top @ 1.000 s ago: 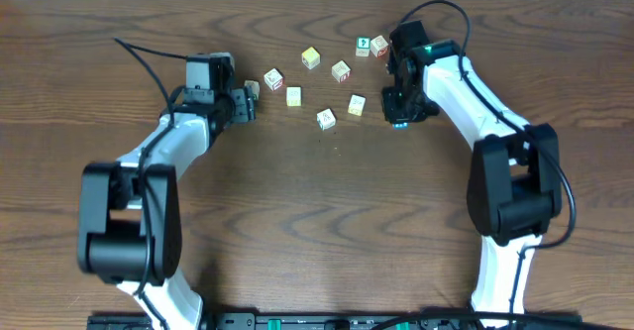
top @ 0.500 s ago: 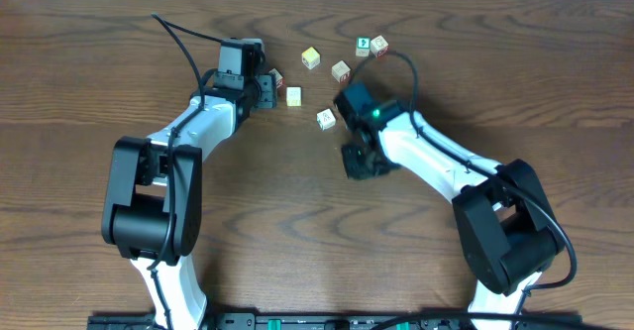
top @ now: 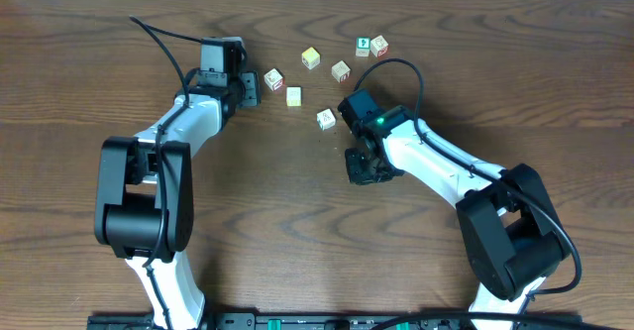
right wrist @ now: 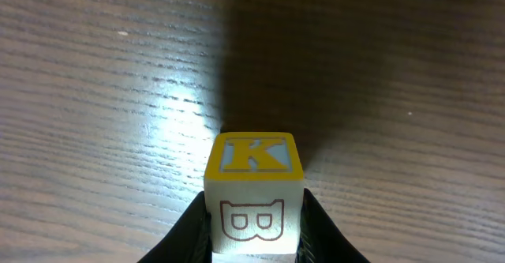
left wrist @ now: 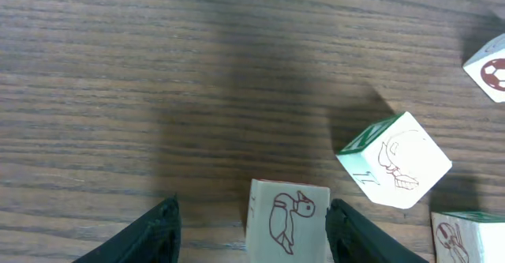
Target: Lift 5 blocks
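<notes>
Several small pale blocks lie across the far middle of the table, among them a red-edged one (top: 274, 79), one (top: 341, 70) and one (top: 326, 119). My left gripper (top: 252, 82) lies low at their left end and is open. In the left wrist view a block with a red bird drawing (left wrist: 288, 219) stands between the fingers of my left gripper (left wrist: 252, 209), against the right one and well apart from the left one. My right gripper (top: 363, 165) is shut on a block with a yellow K face (right wrist: 254, 185), held above the wood.
A green-faced cube (top: 364, 46) sits beside a red-edged block (top: 379, 45) at the far right of the group. A block marked Z (left wrist: 394, 160) and one with a ball picture (left wrist: 493, 67) lie just ahead of my left fingers. Black cables arch over both arms.
My right arm has carried its block from the far right of the group toward the table's middle. My left gripper reached right toward the blocks, drew back slightly, and its jaws narrowed.
</notes>
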### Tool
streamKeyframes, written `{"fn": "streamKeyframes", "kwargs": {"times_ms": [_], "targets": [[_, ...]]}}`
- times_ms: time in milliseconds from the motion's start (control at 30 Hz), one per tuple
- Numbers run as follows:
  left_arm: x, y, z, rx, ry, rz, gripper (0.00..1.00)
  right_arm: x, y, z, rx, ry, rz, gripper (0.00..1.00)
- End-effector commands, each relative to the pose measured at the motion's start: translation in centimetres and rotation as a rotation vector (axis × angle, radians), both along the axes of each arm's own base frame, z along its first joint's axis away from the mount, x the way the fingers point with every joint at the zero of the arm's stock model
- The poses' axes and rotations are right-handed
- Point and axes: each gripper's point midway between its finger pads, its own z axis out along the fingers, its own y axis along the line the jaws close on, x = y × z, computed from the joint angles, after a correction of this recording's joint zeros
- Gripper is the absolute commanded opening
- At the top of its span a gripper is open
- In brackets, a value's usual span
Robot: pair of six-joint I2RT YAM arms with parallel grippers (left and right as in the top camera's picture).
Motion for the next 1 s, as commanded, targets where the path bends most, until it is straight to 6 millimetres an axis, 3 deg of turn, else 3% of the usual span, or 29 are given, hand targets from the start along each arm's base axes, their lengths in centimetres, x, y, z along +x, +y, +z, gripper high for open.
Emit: {"fn": "streamKeyframes", "kwargs": {"times_ms": [0,300,433,667,800,967], "targets": [[0.2,0.2,-0.5,0.017,0.010,0.000,0.60,-2.8,0.3,-1.9,-0.029,0.082,0.008,0.01],[-0.3,0.3,-0.9,0.020,0.030,0.000,0.60,-3.6,2.1,-2.8,-0.007,0.051,0.032,0.01],[-0.6,0.3,-2.0,0.023,0.053,-0.001,0.58,-4.2,2.2,-2.6,-0.008,0.064,0.031,0.01],[-1.4,0.4,-5.4,0.030,0.122,-0.001,0.56,-5.1,1.6,-1.1,-0.025,0.081,-0.032,0.01],[-1.2,0.4,-5.5,0.029,0.116,-0.001,0.55,-5.0,1.6,0.3,-0.006,0.056,-0.075,0.02],[-1.2,0.1,-5.5,0.020,0.115,-0.007,0.55,-3.5,1.9,1.0,0.044,0.009,-0.134,0.10]]}}
